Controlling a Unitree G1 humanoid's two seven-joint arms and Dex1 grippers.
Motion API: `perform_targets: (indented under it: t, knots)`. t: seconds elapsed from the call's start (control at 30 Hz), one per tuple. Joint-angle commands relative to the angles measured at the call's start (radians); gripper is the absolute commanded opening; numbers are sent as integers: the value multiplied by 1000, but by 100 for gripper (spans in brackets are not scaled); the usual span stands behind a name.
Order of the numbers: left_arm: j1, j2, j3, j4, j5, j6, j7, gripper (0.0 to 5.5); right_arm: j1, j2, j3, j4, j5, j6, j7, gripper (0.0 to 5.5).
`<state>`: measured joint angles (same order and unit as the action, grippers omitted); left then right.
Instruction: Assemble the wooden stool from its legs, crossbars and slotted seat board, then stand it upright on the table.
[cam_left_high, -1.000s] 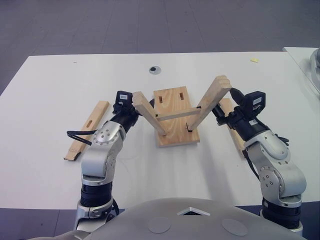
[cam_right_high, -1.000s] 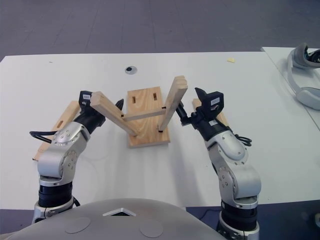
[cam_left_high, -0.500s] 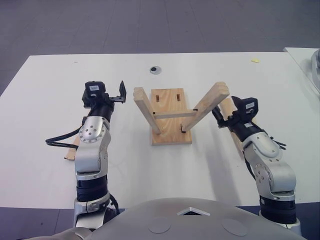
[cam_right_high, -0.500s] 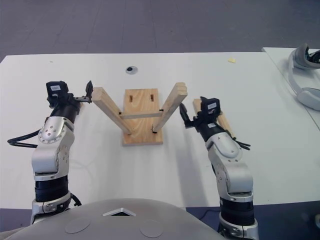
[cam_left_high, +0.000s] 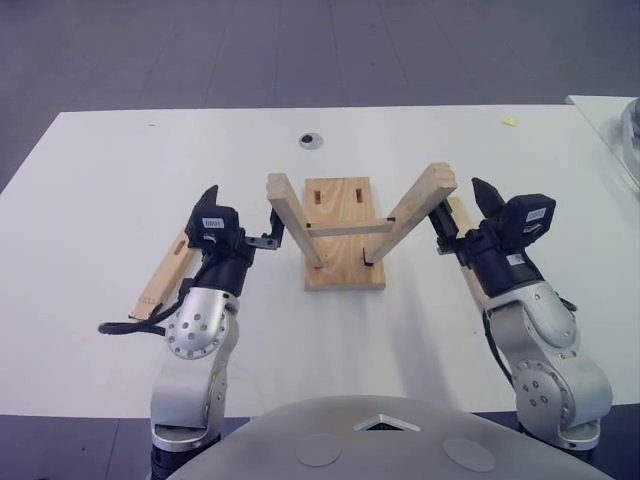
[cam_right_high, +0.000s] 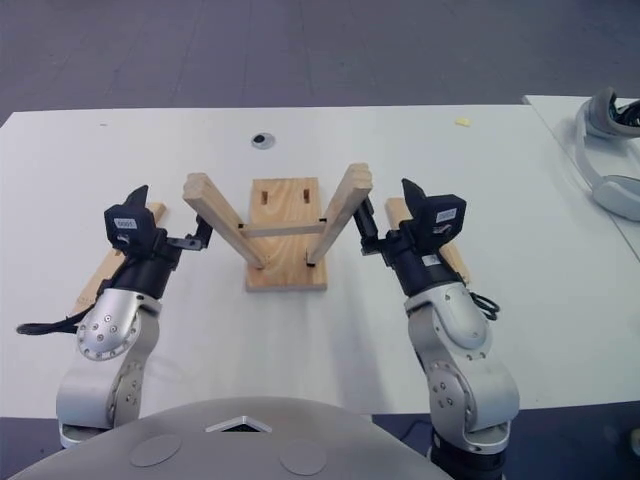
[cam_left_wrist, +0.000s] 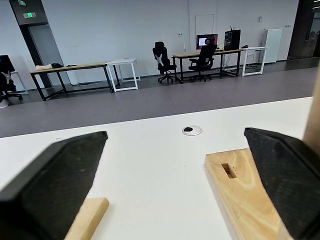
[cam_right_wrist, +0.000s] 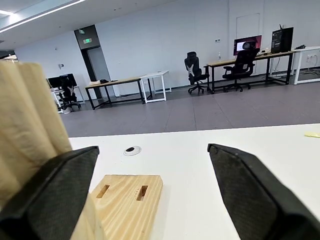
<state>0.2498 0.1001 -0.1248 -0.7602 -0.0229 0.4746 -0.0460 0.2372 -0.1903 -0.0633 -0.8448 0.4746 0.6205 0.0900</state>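
Note:
The slotted seat board lies flat at the table's middle. Two legs stand in it, splayed outward: the left leg and the right leg, joined by a thin crossbar. My left gripper is open just left of the left leg, one finger close to it and nothing between the fingers. My right gripper is open just right of the right leg, which stands outside its fingers. The board shows beyond the left gripper.
A loose slotted wooden piece lies on the table under my left arm. Another wooden piece lies under my right arm. A round grommet sits behind the board. A headset rests on the neighbouring table at right.
A second ago both grippers were at the legs and the board lay skewed. The board now lies square. My left gripper swung out left, then came back beside the left leg.

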Motion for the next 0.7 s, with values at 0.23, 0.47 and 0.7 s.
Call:
perform_targets:
  t: [0.23, 0.47, 0.7]
  knots:
    - [-85, -16, 40, 93, -143, -35, -71, 511, -34, -41, -20, 168, 21, -12, 52, 412]
    - [-62, -61, 646, 280, -165, -79, 280, 511, -24, 34, -319, 321, -184, -135, -270, 412]
    - [-40, -110, 169, 153, -128, -33, 125, 511, 7, -34, -15, 204, -139, -141, 21, 412]
